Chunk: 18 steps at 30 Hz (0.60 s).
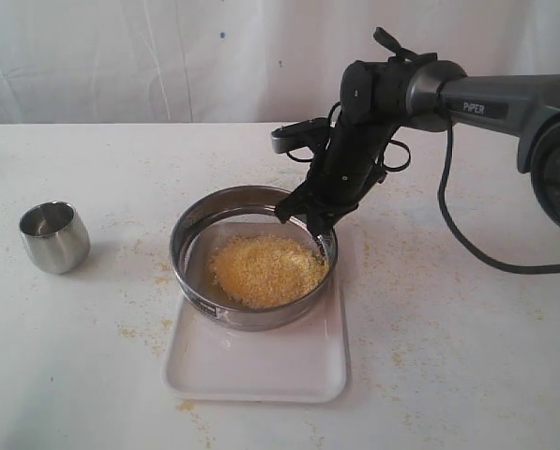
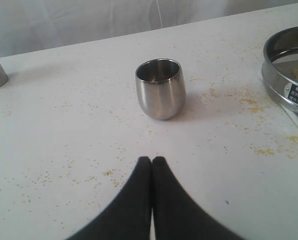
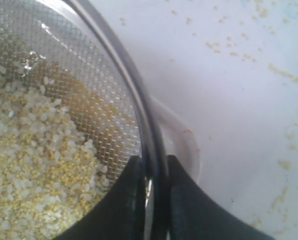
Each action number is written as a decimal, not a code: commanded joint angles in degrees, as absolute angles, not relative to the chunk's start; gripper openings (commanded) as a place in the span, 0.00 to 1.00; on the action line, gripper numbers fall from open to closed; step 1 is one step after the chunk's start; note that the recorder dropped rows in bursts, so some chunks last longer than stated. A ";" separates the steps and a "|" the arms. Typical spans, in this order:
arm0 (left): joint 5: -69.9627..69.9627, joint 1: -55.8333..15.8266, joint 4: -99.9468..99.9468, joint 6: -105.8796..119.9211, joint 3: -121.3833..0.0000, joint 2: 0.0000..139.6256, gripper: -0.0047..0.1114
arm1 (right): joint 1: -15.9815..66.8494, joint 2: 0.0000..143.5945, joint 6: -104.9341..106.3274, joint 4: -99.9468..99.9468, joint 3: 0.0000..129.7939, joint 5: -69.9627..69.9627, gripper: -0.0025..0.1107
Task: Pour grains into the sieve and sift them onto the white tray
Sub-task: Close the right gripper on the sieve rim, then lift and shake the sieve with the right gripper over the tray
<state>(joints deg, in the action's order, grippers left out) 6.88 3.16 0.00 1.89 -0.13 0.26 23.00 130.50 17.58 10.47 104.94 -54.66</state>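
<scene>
Plainly, exterior view: sieve [image 1: 251, 319] is sitting on tray [image 1: 261, 375], with grains [image 1: 265, 270] heaping inside and the right tool [image 1: 320, 230] clamping its far rim. The tray is barely outreaching the sieve, so shaking is risking fines landing on the counter [image 1: 448, 375]. Cup [image 1: 54, 236] is standing well apart.
Left wrist: left tool [image 2: 152, 162] is sitting together, empty.
Right wrist: fingers [image 3: 188, 210] are straddling a thin rim, so the grip is risking slipping and tilting.

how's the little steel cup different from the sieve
The small rounded steel cup is narrow and deep; the wide round steel sieve is shallow with a mesh bottom. The cup stands on the white table; the sieve sits on the flat white rectangular tray. The sieve holds yellow-and-whitish grains; the cup looks empty. Both are shiny steel.
</scene>
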 commanded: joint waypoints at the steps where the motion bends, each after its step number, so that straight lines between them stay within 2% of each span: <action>1: 7.04 3.30 0.00 1.51 0.00 0.00 0.04 | 23.09 130.44 17.14 9.82 107.08 -55.29 0.02; 15: 7.04 3.30 0.00 1.51 0.00 0.00 0.04 | 23.09 128.06 15.72 9.82 112.38 -61.69 0.02; 18: 7.04 3.30 0.00 1.51 0.00 0.00 0.04 | 23.09 127.07 15.60 12.32 112.77 -69.96 0.02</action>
